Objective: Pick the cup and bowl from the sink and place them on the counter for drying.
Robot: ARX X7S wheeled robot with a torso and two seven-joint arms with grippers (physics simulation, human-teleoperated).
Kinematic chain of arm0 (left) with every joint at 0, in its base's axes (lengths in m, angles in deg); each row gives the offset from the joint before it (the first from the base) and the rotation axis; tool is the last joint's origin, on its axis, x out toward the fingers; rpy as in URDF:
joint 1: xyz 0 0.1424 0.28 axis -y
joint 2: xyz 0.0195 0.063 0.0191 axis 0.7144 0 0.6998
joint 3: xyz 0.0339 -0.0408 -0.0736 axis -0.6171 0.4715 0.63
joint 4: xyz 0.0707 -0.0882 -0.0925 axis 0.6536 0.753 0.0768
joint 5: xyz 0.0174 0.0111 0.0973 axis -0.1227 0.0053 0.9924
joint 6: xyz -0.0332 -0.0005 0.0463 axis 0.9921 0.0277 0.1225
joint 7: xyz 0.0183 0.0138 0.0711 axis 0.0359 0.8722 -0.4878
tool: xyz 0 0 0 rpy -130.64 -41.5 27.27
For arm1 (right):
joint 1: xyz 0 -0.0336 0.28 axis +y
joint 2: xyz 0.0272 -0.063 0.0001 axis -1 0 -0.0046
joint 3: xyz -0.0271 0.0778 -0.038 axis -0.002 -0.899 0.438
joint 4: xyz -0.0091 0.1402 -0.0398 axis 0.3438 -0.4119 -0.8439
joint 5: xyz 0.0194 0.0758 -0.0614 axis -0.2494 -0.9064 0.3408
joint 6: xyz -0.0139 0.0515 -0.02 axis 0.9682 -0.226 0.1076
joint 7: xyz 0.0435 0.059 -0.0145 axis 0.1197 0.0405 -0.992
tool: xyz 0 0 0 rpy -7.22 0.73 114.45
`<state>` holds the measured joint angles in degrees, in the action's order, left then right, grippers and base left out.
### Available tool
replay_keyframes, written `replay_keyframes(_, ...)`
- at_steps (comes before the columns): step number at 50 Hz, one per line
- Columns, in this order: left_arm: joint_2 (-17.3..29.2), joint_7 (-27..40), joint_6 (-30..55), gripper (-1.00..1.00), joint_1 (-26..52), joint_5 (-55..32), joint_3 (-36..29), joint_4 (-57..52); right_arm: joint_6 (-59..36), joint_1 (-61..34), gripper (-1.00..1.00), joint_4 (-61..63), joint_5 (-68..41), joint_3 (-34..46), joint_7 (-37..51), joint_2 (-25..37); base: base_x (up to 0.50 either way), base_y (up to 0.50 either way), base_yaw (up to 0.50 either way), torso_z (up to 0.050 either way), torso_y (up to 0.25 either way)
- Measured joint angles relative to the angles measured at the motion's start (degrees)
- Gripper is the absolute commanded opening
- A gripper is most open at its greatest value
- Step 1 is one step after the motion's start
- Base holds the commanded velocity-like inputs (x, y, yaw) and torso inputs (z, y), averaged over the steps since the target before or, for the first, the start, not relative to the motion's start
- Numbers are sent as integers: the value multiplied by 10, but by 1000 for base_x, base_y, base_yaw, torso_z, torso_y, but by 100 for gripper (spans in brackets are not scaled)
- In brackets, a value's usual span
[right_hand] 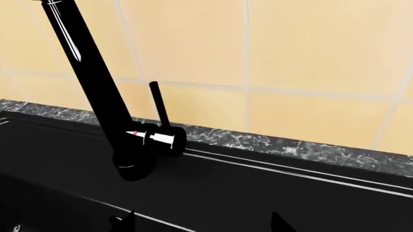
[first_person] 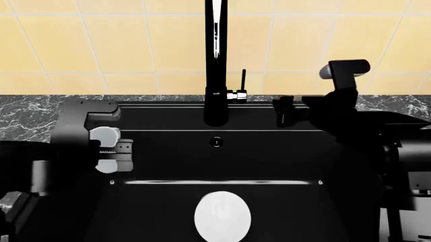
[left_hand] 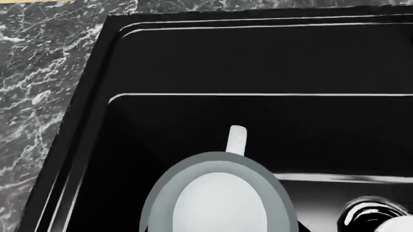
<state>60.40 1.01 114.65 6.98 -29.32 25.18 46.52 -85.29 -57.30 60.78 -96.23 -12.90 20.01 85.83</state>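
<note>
Yellow tiles sit behind the black sink (first_person: 168,151). My left gripper (first_person: 116,151) hangs over the sink's left side, and I can't tell if its jaws are open. The right gripper (first_person: 286,113) is too dark to read. The bowl (first_person: 222,216) lies low in the sink. I should carry the cup to the counter on the left and set it down.

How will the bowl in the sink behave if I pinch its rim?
The bowl looks rigid, smooth and glossy, so it is probably slippery to pinch. Its rounded, shallow shape suggests it may rock or slide across the sink floor if nudged. It is likely light.
</note>
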Motion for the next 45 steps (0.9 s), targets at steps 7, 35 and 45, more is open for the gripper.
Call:
replay_keyframes(7,60,144,-5,-100,63,-202,-22,17,0,5,100,-1,-1,6,-3,1,0,0,0,0,1)
replay_keyframes(35,301,342,-71,-100,89,-475,-26,32,-12,33,100,54,-21,2,1,1,0,0,0,0,0)
replay_keyframes(45,361,337,-36,-100,103,-453,-47,68,-18,45,100,67,-32,-3,1,0,0,0,0,0,0)
